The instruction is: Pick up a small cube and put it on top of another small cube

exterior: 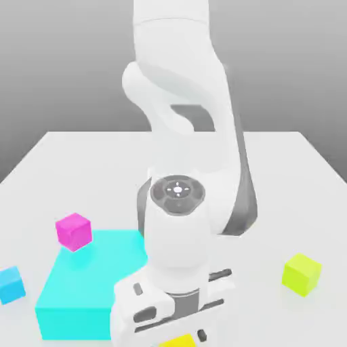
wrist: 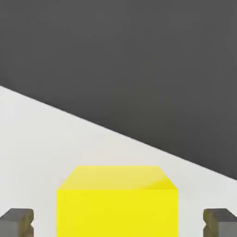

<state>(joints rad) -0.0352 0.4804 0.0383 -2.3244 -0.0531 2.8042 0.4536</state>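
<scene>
gripper [wrist: 118, 224]: released, its fingers standing wide apart, one on each side of the yellow cube [wrist: 117, 213], with a gap on both sides.
yellow cube: one, plain, between the fingers, near an edge of the worktop [wrist: 37, 134]; partly hidden beneath the gripper in the exterior view.
cyan block [exterior: 95, 274]: one, large, flat-topped, beside the gripper, toward the worktop's left edge in the exterior view.
magenta cube [exterior: 74, 232]: one, small, at the block's far-left corner in that view.
light-blue cube [exterior: 10, 285]: one, small, left of the block.
lime cube [exterior: 301, 274]: one, small, toward the worktop's right edge, well apart.
</scene>
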